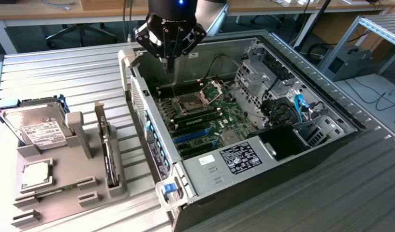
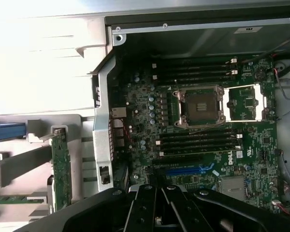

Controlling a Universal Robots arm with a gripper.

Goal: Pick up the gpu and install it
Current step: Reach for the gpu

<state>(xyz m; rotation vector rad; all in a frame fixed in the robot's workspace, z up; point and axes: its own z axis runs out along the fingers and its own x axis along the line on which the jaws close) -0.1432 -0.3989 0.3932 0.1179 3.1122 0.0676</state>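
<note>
Black tool (image 1: 169, 66), fingers pressed together and empty, hangs above the green motherboard (image 1: 200, 113) inside the open grey metal computer case (image 1: 142, 104). The thin black gpu (image 1: 106, 145) stands on edge in a grey slotted holder (image 1: 65, 166) on the bench (image 1: 55, 72), at nine o'clock from the case in the exterior view.

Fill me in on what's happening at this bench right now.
A robot arm's gripper hangs shut and empty above the open computer case, over the rear part of the motherboard. The gpu stands on edge in the grey holder to the exterior view's left of the case, not yet picked up. A hard drive rests further left.
</note>
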